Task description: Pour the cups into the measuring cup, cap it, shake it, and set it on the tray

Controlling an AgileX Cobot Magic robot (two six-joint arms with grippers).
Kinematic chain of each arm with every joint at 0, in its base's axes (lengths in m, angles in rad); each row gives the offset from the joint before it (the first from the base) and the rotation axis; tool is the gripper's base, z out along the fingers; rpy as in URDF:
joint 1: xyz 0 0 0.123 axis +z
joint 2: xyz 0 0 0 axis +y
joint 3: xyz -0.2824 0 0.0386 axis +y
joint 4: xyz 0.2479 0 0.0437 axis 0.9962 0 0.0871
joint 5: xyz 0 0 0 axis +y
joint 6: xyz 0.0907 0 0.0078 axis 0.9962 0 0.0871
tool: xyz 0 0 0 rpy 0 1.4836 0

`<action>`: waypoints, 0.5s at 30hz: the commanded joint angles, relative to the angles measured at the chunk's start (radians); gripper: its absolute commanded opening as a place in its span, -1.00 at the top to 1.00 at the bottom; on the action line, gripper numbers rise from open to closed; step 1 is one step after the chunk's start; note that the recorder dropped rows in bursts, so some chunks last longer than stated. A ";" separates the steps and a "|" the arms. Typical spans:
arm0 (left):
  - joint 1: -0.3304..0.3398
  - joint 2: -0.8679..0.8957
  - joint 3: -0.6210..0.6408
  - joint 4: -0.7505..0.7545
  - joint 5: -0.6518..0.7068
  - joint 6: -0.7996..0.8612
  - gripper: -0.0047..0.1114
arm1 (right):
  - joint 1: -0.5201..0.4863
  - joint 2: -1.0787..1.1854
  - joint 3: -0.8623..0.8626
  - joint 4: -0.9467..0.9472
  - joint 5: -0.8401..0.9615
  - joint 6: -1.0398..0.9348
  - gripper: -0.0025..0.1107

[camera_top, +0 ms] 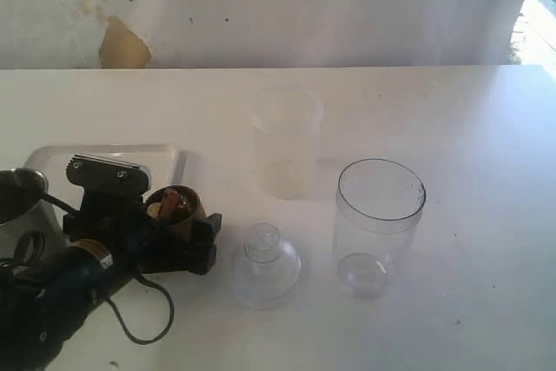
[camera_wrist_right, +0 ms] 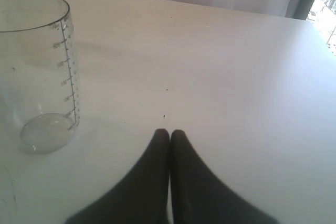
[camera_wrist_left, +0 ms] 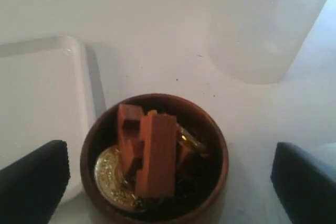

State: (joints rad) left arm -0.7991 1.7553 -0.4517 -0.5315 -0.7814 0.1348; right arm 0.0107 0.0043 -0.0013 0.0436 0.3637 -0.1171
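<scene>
The brown wooden cup (camera_wrist_left: 155, 205) holds orange-brown blocks and a gold coin, and it stands beside the white tray (camera_wrist_left: 37, 93). My left gripper (camera_wrist_left: 170, 153) is open with a finger on each side of the cup, neither touching it. In the exterior view this gripper (camera_top: 161, 219) straddles the wooden cup (camera_top: 178, 202) at the lower left. The steel tumbler (camera_top: 17, 193) stands at the far left by the tray (camera_top: 165, 155). The clear measuring cup (camera_top: 380, 215) stands upright and empty. My right gripper (camera_wrist_right: 169, 132) is shut on nothing, above the table near the measuring cup (camera_wrist_right: 39, 72).
A frosted plastic cup (camera_top: 287, 141) stands behind the middle, also in the left wrist view as the frosted cup (camera_wrist_left: 268, 24). A clear dome lid (camera_top: 265, 262) lies between the wooden cup and the measuring cup. The left arm's cable loops near the front edge.
</scene>
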 commanded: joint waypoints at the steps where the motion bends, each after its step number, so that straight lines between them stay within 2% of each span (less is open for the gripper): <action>1: -0.001 0.045 0.002 0.016 -0.076 -0.005 -0.89 | 0.000 -0.004 0.001 -0.002 -0.013 0.002 0.96; 10: -0.001 0.077 0.002 0.009 -0.091 0.005 -0.89 | 0.000 -0.004 0.001 -0.002 -0.013 0.002 0.96; 15: -0.001 0.077 0.002 0.009 -0.198 0.162 -0.89 | 0.000 -0.004 0.001 -0.002 -0.013 0.002 0.96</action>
State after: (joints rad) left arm -0.7991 1.8332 -0.4517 -0.5200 -0.9052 0.2329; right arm 0.0107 0.0043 -0.0013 0.0436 0.3637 -0.1171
